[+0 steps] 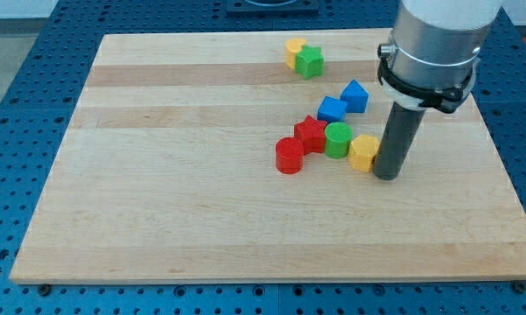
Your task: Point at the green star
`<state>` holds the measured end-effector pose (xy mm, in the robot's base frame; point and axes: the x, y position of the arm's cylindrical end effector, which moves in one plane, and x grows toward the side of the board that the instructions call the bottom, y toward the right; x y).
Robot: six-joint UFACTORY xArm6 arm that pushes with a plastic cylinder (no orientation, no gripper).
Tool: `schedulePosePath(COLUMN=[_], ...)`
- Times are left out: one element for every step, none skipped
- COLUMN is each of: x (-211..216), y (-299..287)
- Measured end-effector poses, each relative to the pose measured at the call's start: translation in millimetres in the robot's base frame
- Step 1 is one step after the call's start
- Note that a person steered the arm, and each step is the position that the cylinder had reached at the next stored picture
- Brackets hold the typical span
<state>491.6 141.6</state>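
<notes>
There are no jaws on this arm to be spread or pressed together; it ends in a plain dark rod, and my tip [387,176] rests on the wooden board [184,210] just to the view's right of the yellow block [363,151], touching it or very nearly so. Taking that yellow block as the landmark: a green cylinder [337,139] sits hard against it on the view's left, a red star-like block [311,133] comes next, and a red cylinder [289,155] ends the row, farther left and slightly lower. Toward the view's top from the yellow block lie two blue blocks, a blue cube-like block [332,109] and, up and right of it, a blue pointed block [354,94]. The green star [311,61] lies well apart from the yellow block, far toward the view's top and somewhat left, pressed against a second yellow block [294,51] near the board's far edge. I judge the pointing as not yet done, since the tip stands by the wrong cluster; reaching the star would likely mean travelling up past the blue blocks, and a straight line risks nudging them. The tight row looks like the product of pushing, though that is only a guess. No brand, label or writing can be read anywhere.
</notes>
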Motion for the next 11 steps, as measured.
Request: schedulePosePath(x=[9,51,76,81,79,51,5,-47,-98,-144,-186], y=[0,-14,-73,-146,-209,-245,-259,-260,-252,-227,-207])
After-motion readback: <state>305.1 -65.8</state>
